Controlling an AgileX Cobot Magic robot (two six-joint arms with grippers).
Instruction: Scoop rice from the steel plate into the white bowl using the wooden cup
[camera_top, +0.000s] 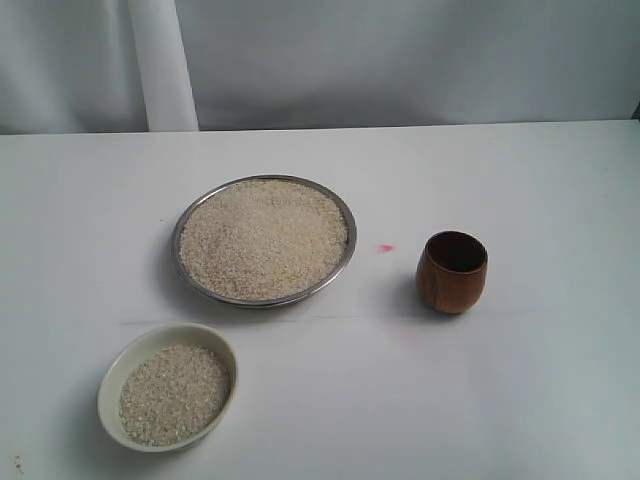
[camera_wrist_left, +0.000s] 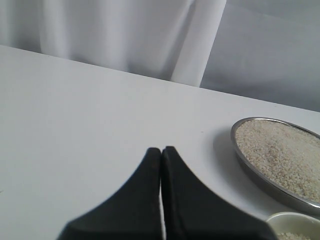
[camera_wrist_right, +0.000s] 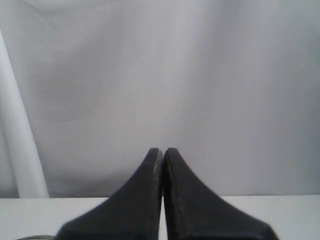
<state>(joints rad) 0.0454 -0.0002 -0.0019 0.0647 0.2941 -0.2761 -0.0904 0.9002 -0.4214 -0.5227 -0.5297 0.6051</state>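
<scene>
The steel plate (camera_top: 185, 222) sits mid-table, heaped with rice (camera_top: 264, 238). The white bowl (camera_top: 111, 380) stands at the front left with some rice (camera_top: 174, 394) in it. To the right of the plate, the wooden cup (camera_top: 452, 271) stands upright and looks empty. Neither gripper shows in the exterior view. My left gripper (camera_wrist_left: 161, 150) is shut with nothing in it, above the bare table, with the plate (camera_wrist_left: 250, 167) and the bowl's rim (camera_wrist_left: 285, 217) off to one side. My right gripper (camera_wrist_right: 163, 150) is shut and empty, facing the backdrop.
A white table (camera_top: 540, 180) carries everything, backed by a grey-white curtain (camera_top: 400, 60) with a white post (camera_top: 162, 65). A small pink mark (camera_top: 385, 248) lies between plate and cup.
</scene>
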